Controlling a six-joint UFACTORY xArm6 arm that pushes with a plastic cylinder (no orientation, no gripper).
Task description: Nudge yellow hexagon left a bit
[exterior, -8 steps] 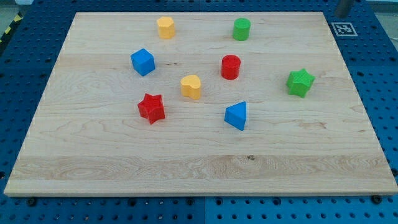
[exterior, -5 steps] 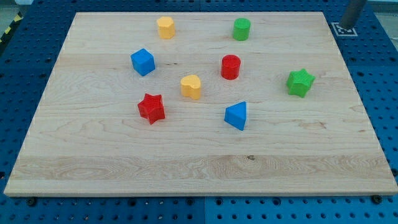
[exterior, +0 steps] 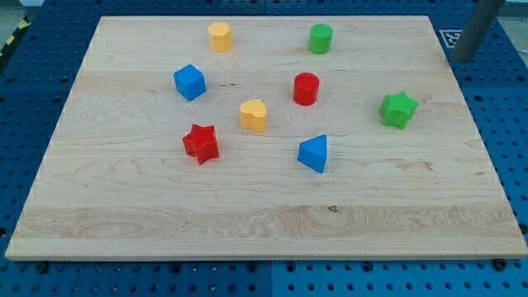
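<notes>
One light, rigid yellow hexagon [exterior: 219, 36] near the surface's [exterior: 247, 206] top edge should slide easily; push its right face. My tip [exterior: 464, 59], holding nothing, hovers off the top-right corner.

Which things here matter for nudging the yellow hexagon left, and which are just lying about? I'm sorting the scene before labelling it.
In the job:
yellow hexagon, near the view's top
my tip, off the board's right edge, far from every block

Lying about:
yellow heart
blue cube
red star
red cylinder
green cylinder
green star
blue triangular block

Yellow hexagon [exterior: 219, 36], upright, apparently flat on board, near view's top
</notes>
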